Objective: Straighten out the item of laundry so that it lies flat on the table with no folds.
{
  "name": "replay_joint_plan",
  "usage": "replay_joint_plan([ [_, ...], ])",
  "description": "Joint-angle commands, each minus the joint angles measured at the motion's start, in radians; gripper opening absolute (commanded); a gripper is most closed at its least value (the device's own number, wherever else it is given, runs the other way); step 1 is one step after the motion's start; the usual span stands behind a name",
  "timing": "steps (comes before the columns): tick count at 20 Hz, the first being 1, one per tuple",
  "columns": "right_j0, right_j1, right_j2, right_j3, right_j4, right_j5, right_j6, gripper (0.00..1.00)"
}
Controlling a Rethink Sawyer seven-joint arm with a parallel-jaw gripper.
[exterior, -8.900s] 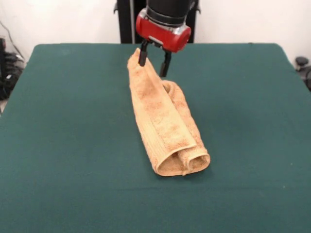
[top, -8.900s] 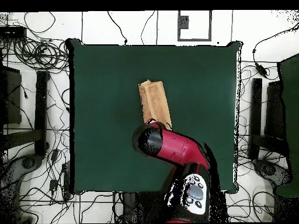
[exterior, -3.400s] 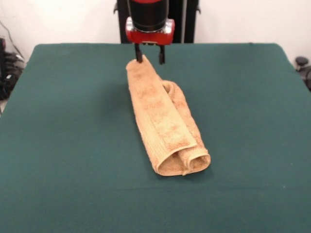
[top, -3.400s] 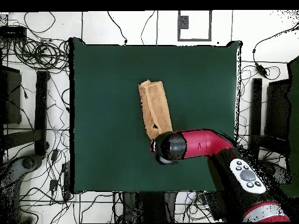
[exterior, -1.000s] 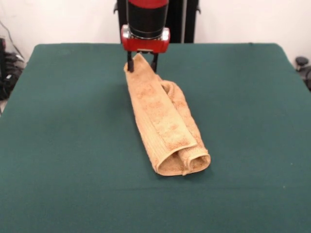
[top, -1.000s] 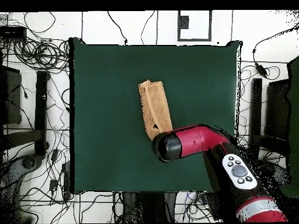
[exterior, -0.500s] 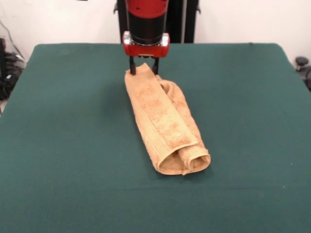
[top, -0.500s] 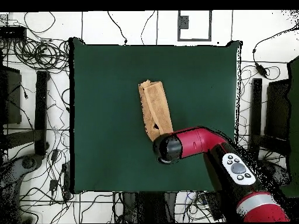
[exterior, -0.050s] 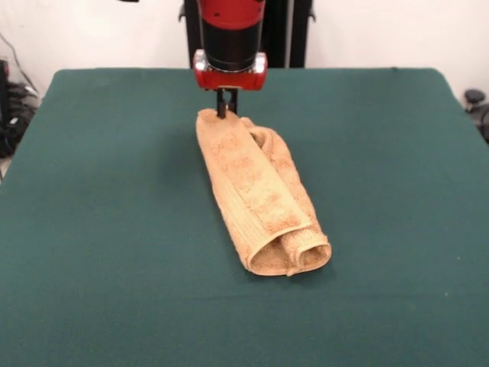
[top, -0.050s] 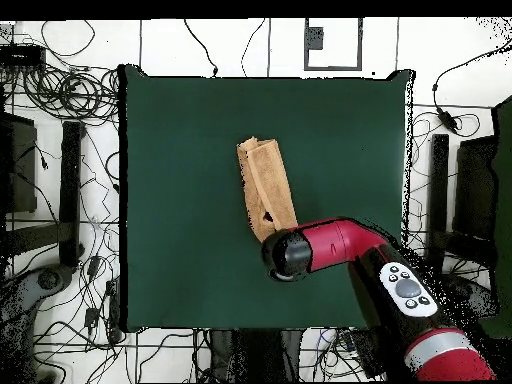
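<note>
The orange-tan towel (exterior, -0.050s: 260,191) is seen rolled lengthwise near the middle of the green table (exterior, -0.050s: 114,229), its open rolled end nearest and to the right, the roll slanting away to the left. At its far end the gripper (exterior, -0.050s: 223,112) is lowered upright, the fingers brought together, apparently pinching the towel's far tip

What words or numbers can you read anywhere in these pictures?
None: no readable text shows in either view.
The towel, the table and the tool bear no lettering.
The arm's button pad has marks too small to read.
</note>
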Motion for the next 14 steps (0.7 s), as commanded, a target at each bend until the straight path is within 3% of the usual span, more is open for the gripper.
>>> replay_joint_plan([
  [1,0.000,-0.032,0.051,0.025,0.016,-0.014,-0.062,0.00],
  [7,-0.011,-0.109,0.059,0.074,0.047,-0.023,-0.039,0.00],
  [14,-0.062,-0.176,0.112,0.093,0.146,0.028,-0.073,0.00],
])
